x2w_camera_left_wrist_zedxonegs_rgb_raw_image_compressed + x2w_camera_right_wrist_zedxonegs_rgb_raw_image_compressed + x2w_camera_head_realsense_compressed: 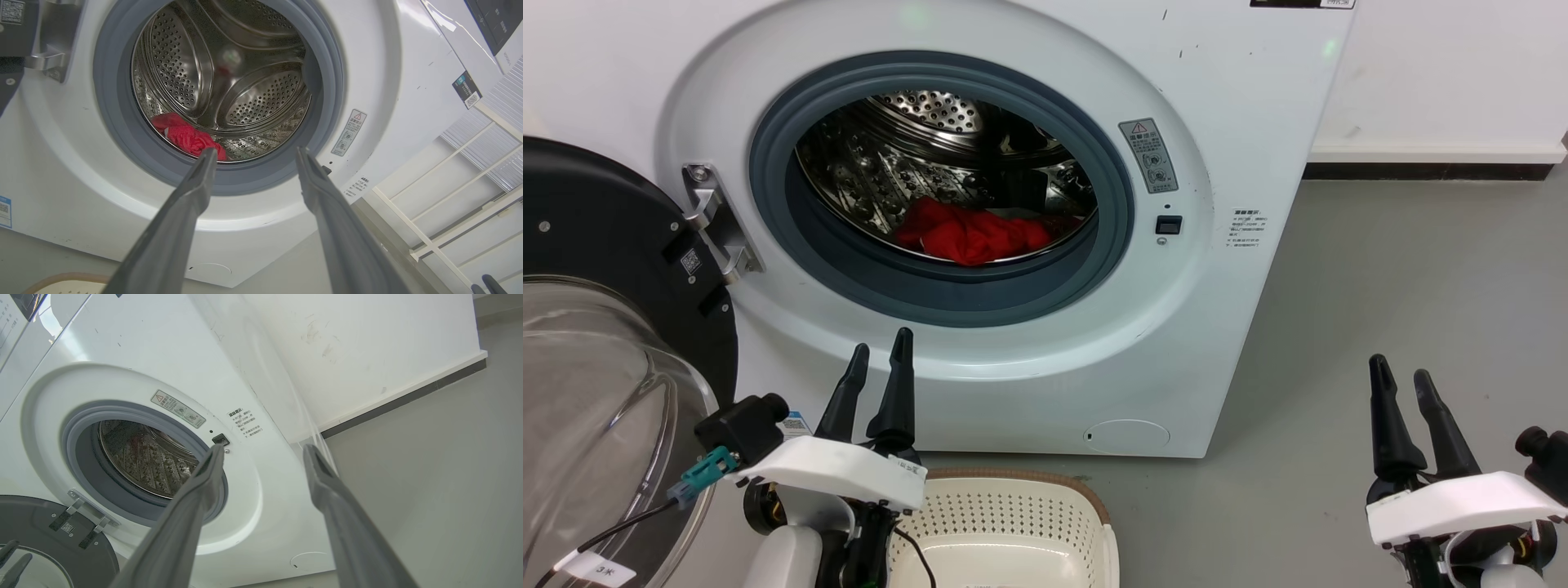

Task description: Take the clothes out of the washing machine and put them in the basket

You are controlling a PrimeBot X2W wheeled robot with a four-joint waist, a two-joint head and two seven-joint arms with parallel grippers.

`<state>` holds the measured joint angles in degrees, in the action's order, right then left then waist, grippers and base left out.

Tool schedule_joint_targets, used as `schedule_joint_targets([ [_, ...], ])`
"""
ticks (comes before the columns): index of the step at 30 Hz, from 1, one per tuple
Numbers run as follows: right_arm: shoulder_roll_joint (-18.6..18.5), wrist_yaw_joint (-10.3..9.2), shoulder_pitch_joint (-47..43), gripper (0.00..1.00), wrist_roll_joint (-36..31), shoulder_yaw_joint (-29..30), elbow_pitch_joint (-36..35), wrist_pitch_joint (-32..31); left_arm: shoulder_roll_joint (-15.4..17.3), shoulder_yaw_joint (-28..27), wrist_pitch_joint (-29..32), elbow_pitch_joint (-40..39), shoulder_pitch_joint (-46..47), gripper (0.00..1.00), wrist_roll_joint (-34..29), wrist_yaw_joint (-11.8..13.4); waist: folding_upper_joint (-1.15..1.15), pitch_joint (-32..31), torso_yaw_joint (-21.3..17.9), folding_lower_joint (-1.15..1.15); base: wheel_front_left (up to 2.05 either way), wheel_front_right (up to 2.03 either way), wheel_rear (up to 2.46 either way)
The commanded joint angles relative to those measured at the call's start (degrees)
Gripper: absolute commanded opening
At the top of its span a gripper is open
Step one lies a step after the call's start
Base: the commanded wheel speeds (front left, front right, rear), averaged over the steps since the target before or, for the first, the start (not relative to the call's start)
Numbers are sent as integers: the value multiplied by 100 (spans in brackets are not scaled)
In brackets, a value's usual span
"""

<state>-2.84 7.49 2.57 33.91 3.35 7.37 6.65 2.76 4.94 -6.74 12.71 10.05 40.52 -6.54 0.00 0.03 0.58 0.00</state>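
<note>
Clothes (968, 233) in washer (1241, 106); L tool (881, 340), R tool (1398, 367) open, empty.

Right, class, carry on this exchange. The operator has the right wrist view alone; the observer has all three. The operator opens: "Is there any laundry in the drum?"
Observer: Yes, red clothes lie bunched on the drum's floor, near the front.
Operator: Where is the basket?
Observer: The basket stands on the floor close in front of the washing machine, below the porthole.
Operator: And the left gripper?
Observer: The left gripper points at the porthole from outside, below its rim, jaws open and holding nothing.
</note>
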Motion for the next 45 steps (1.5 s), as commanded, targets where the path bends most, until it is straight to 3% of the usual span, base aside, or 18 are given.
schedule_joint_targets([
  [1, -10, 0, 19, 100, -162, -11, -53, 50, 15, 26, -43, -40, 160, 100, -149, 13, 0, -1, 1, 0, 0, 0, 0],
  [20, -9, 0, -38, 100, -1729, -1, 69, 312, 16, 241, -330, 214, 297, 100, -1419, 124, 0, -8, 42, 0, 0, 0, 0],
  [45, -8, -1, -92, 100, -3022, 24, 113, 369, 16, 398, -639, 494, 445, 100, -2666, 197, 0, -3, 94, 0, 0, 0, 0],
])
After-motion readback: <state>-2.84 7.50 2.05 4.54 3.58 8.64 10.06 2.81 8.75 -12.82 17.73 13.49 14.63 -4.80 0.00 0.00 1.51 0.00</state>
